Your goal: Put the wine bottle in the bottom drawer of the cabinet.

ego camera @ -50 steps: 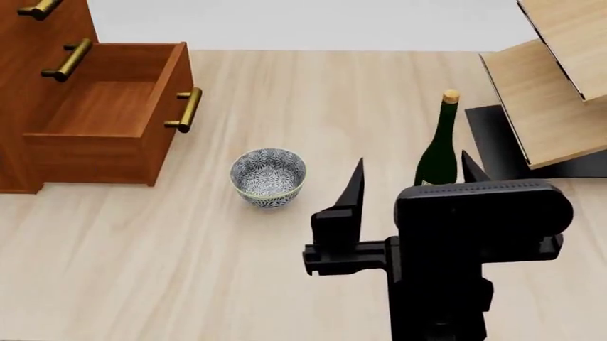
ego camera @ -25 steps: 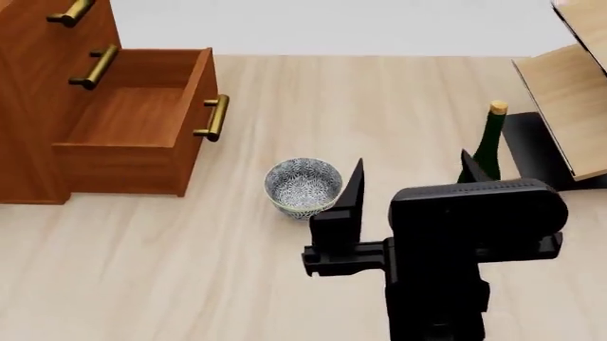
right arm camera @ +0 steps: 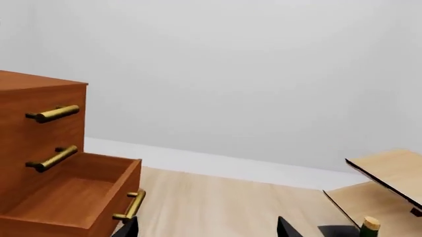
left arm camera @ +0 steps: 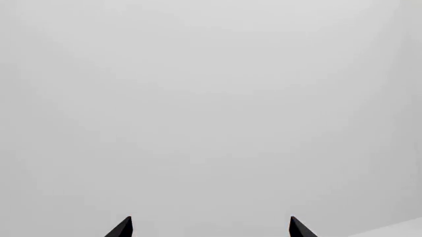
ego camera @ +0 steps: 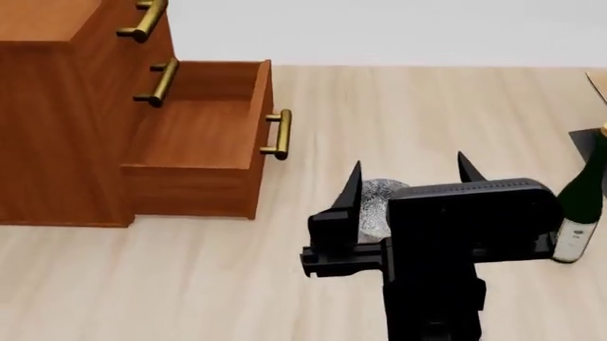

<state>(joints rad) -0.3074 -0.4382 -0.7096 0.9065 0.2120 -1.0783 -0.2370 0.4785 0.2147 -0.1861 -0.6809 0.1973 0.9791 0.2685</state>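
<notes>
The tall dark green glass wine bottle (ego camera: pixel 581 206) stands upright on a pale wood-grain tabletop (ego camera: pixel 190 284), well apart from the reddish-brown wooden cabinet's (ego camera: pixel 57 114) pulled-out bottom drawer (ego camera: pixel 204 145). The angular black right gripper (ego camera: pixel 408 174) is spread, empty; the left gripper (left arm camera: pixel 209 228) likewise

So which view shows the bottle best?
The head view: the bottle stands at its right edge, body and label visible. The right wrist view catches only its cork. The left wrist view shows none of it.

We see the cabinet (right arm camera: pixel 39 128) with its bottom drawer (right arm camera: pixel 72 197) pulled open, and what looks like the wine bottle (right arm camera: pixel 368 227) cork beside the pale rack (right arm camera: pixel 386 182).
</notes>
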